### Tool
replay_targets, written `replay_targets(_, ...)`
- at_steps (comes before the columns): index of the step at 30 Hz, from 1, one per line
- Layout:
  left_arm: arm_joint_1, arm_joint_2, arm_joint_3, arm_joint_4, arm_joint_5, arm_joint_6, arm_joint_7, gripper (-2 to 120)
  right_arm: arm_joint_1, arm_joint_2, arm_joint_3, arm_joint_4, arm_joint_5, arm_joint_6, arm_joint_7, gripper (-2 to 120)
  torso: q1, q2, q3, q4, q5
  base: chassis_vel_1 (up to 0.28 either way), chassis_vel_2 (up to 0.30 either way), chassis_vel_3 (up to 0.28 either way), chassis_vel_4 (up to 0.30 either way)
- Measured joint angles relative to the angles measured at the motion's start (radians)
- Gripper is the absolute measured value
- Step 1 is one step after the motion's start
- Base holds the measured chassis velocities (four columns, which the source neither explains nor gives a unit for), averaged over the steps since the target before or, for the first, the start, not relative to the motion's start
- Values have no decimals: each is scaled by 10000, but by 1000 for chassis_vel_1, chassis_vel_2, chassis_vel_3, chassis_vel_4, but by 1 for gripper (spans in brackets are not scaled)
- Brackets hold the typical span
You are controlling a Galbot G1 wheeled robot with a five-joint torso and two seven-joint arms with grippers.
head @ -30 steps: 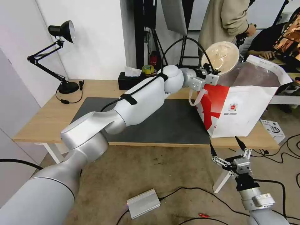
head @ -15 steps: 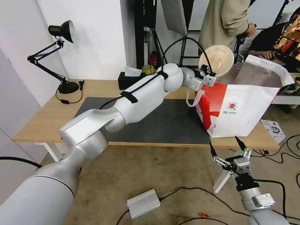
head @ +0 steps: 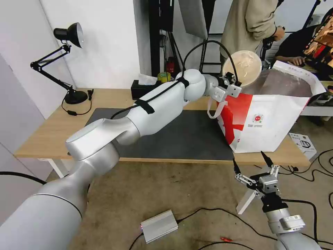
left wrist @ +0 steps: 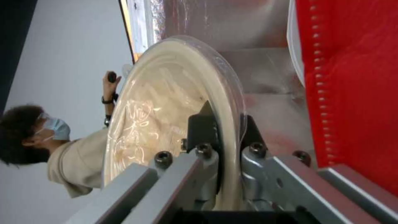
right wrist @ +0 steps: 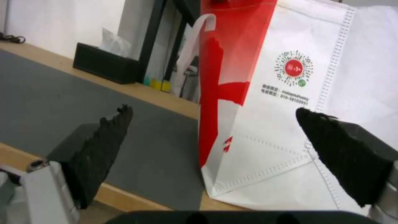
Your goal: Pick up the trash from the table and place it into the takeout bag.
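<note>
1. The left end effector (head: 231, 83) is clenched on the rim of the beige lidded bowl (head: 242, 67), holding it on edge above the open mouth of the takeout bag (head: 274, 121).
2. In the left wrist view its fingers (left wrist: 202, 124) pinch the bowl's rim, with the foil lining just beyond.
3. The bag stands on the right end of the tabletop (head: 52, 135), partly on the dark grey mat (head: 187, 135).
4. The right end effector (head: 252, 165) is held in front of the tabletop's front edge, above table height, released, jaws wide apart.
</note>
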Motion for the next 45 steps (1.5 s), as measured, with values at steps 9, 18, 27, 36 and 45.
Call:
replay_targets(9,-75,-3,79,-110,209,-264,-211,5,0,0,0,0,0,0,0,100,0,0,0,0,0,0,0,0,0)
replay_targets(18,-97,-3,112,-202,707,-399,-174,21,0,0,0,0,0,0,0,100,0,0,1,0,0,0,0,0,0)
replay_targets(27,-117,-5,53,-229,1065,-465,-173,56,0,0,-1,0,0,0,0,100,0,0,0,0,0,0,0,0,0)
replay_targets(36,-80,-5,-15,-272,1505,-536,-363,85,0,0,0,0,0,0,0,100,0,0,0,0,0,0,0,0,0)
replay_targets(45,-75,-5,-23,-293,1326,-507,-467,100,0,0,0,0,0,0,0,100,0,0,0,0,0,0,0,0,0)
